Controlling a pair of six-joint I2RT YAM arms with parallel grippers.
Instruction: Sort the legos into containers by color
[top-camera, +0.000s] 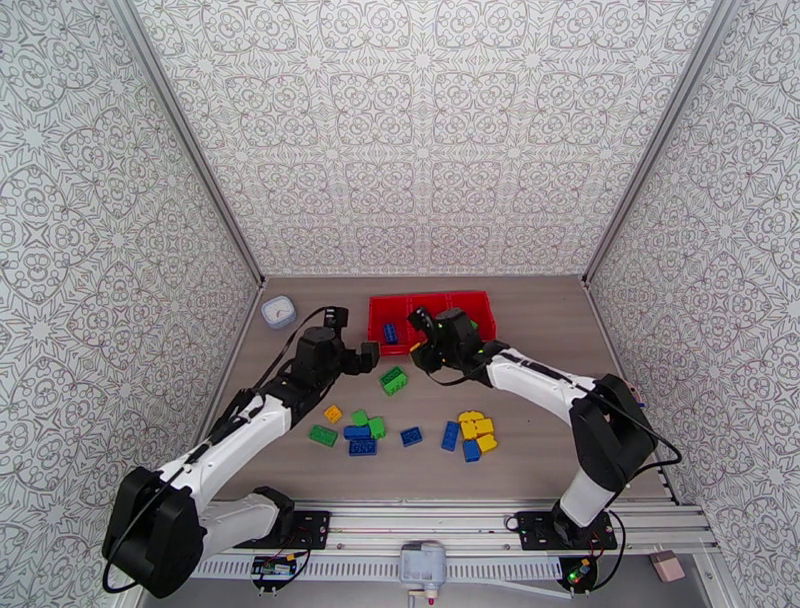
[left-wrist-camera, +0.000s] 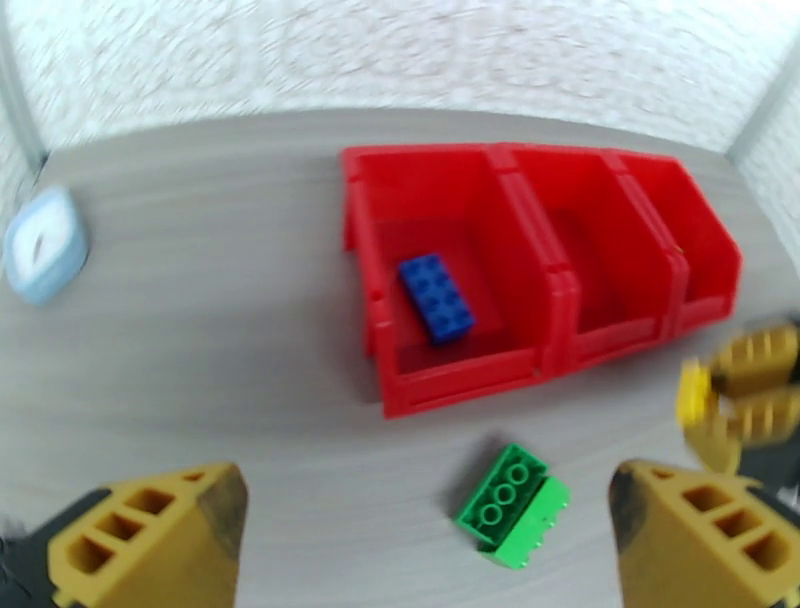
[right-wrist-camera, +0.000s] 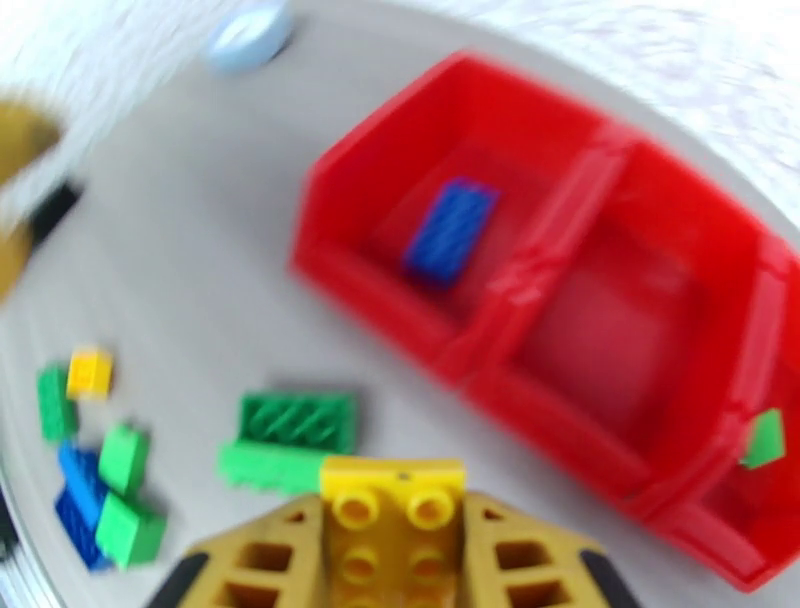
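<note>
The red tray lies at the back middle of the table, its three compartments side by side. One blue brick lies in the left compartment. A green brick shows in the right compartment. My right gripper hovers at the tray's front edge, shut on a yellow brick. My left gripper stands open just left of a green brick that lies on the table in front of the tray.
Several loose blue, green and yellow bricks are scattered nearer the arms, from a green one on the left to a yellow cluster on the right. A small light-blue clock sits at the back left.
</note>
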